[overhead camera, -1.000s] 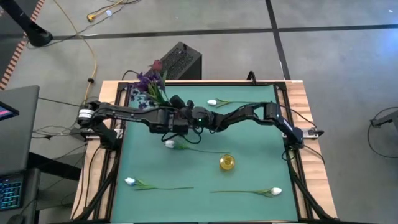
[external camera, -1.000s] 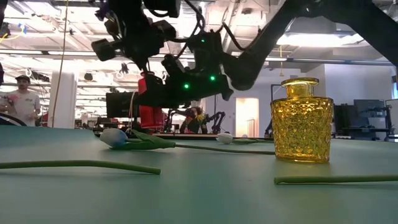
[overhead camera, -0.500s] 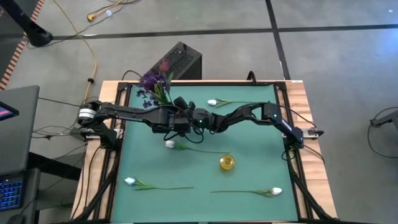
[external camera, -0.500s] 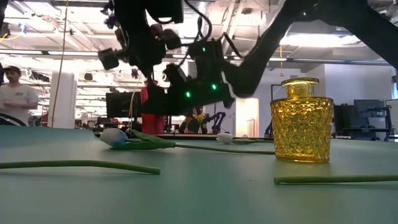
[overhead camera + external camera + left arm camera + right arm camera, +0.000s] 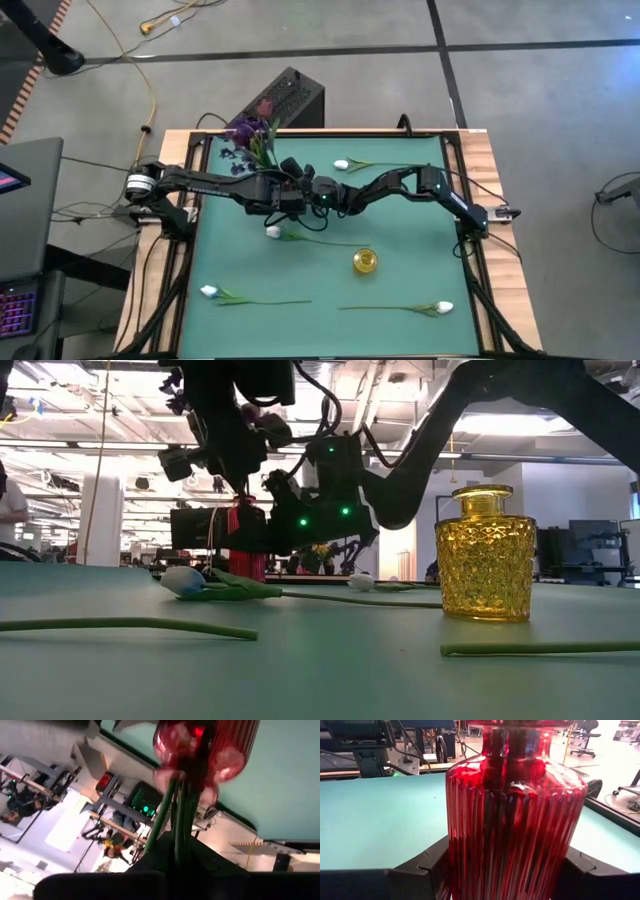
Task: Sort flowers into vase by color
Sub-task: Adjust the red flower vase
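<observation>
A bunch of purple and maroon flowers (image 5: 248, 133) slants up toward the far left over the table's middle. Its green stems (image 5: 174, 815) run down into the mouth of a ribbed red glass vase (image 5: 515, 815), seen behind the arms in the low view (image 5: 246, 546). My left gripper (image 5: 175, 862) is shut on those stems just above the vase. My right gripper (image 5: 515, 870) comes from the right and is shut on the vase body. A yellow glass vase (image 5: 365, 261) stands on the green mat. Several white flowers lie flat on the mat, one (image 5: 272, 232) just near of the grippers. My left gripper pinches the bunch's green stems (image 5: 172, 830), several together, between its two fingers, slanting down from the table's left. The blooms stick up behind the fingers and the stem ends reach into the red vase's mouth (image 5: 200, 740). My right gripper has the red vase's ribbed body (image 5: 470, 850) between its two fingers (image 5: 422, 865), one on each side, low on the vase. The fingers lie level and come from the table's right. The vase is upright; whether its base is on the mat I cannot tell.
More white flowers lie at the far middle (image 5: 341, 164), near left (image 5: 208, 292) and near right (image 5: 443, 308), stems flat on the mat. A black box (image 5: 290, 97) stands beyond the far edge. Black rails (image 5: 490, 200) frame the mat.
Both grippers have come down a little together, the right with the red vase and the left with the bunch of purple flowers. The vase hangs lower in the low view than a second ago. Neither gripper has opened or let go.
</observation>
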Action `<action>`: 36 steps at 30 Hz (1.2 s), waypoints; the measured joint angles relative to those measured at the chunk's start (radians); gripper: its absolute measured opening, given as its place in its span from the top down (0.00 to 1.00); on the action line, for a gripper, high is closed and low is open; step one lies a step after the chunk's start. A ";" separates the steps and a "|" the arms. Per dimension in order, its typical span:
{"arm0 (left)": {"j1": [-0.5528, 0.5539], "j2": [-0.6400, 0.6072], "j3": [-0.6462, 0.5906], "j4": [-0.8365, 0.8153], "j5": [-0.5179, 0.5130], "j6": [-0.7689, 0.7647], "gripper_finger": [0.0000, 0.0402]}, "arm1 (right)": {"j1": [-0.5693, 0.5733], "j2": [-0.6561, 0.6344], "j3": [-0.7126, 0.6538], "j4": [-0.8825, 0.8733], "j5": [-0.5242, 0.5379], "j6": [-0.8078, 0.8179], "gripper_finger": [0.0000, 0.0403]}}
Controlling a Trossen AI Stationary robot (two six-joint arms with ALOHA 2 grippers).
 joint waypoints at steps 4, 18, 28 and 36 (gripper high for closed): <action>-0.006 0.002 0.000 0.011 0.024 0.001 0.84 | -0.004 -0.003 0.001 0.022 0.000 -0.003 0.35; -0.047 0.004 0.004 0.047 0.015 -0.050 0.41 | -0.014 0.066 0.011 0.146 0.003 0.034 0.35; -0.093 -0.004 0.006 0.065 -0.036 -0.061 0.36 | -0.033 0.069 0.009 0.051 0.008 0.087 0.35; -0.142 -0.014 0.006 0.016 -0.042 -0.136 0.36 | -0.035 0.069 0.008 0.046 0.008 0.084 0.35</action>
